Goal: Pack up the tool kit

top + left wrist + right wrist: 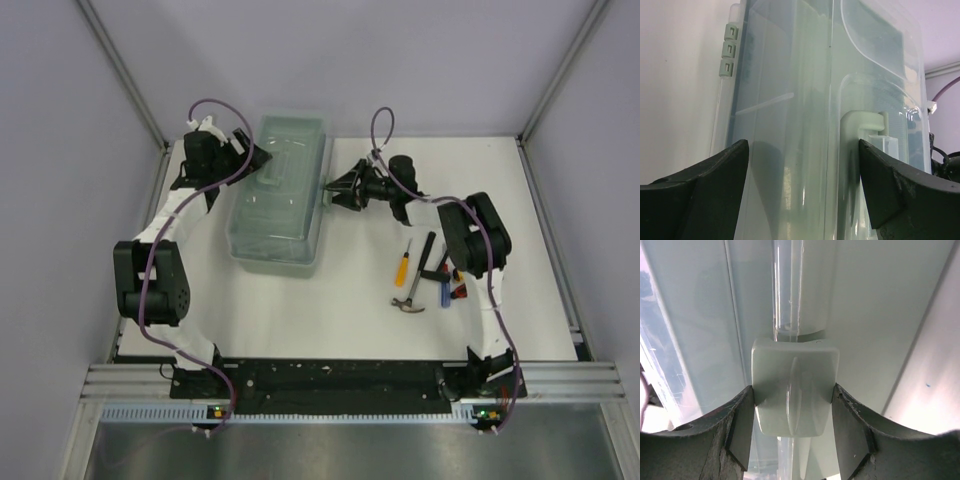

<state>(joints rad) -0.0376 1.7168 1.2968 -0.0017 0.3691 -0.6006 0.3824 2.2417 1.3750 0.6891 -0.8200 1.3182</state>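
The pale green toolbox [280,200] lies shut on the table, left of centre. My left gripper [255,158] is at its far left edge, and the left wrist view shows the left gripper [803,145] wide open with the clear lid [790,100] between and beyond the fingers. My right gripper [333,188] is at the box's right side. In the right wrist view the right gripper [792,395] presses on both sides of the pale green latch [795,375]. Loose on the table lie a yellow screwdriver [403,264], a small hammer [410,300] and a black-handled tool [428,252].
A blue tool [445,292] and a red one [458,292] lie partly under my right arm [470,240]. Metal frame posts and grey walls close in the table at the back and sides. The black base rail [330,378] runs along the near edge.
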